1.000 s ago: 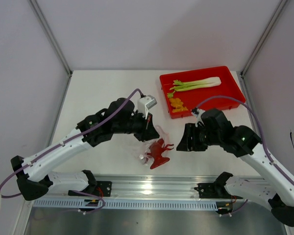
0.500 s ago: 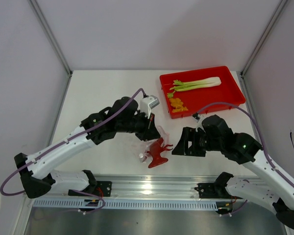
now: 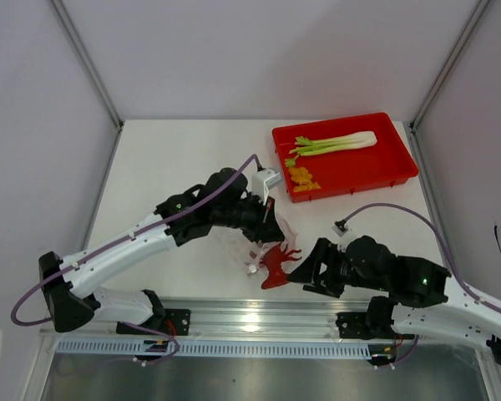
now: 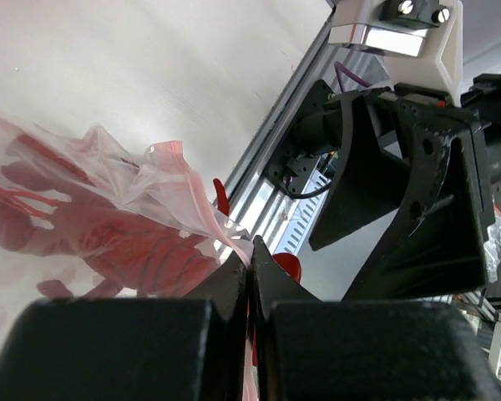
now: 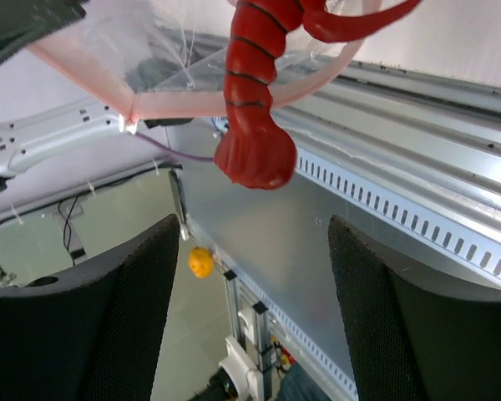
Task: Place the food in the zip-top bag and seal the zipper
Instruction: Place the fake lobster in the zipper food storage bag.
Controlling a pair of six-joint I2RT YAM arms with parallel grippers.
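The zip-top bag (image 3: 255, 248) hangs crumpled near the table's front edge, and my left gripper (image 3: 270, 219) is shut on its pinkish zipper (image 4: 202, 200) rim. The dark red spiky piece (image 3: 276, 261) lies partly inside the bag. In the right wrist view its segmented tail (image 5: 252, 109) sticks out of the bag's mouth, past the zipper (image 5: 79, 79). My right gripper (image 3: 301, 272) is open just right of that tail with nothing between its pads (image 5: 138, 317). The green stalk (image 3: 334, 144) and the yellow-orange pieces (image 3: 301, 178) lie in the red tray (image 3: 384, 163).
The red tray stands at the back right. The metal rail (image 3: 259, 313) runs along the table's front edge right below the bag and both grippers. Side walls and corner posts (image 3: 88, 63) close the table in.
My right arm has dropped toward the front edge and swung left up to the red piece, its jaws wider than a second ago. My left gripper has carried the bag slightly right.
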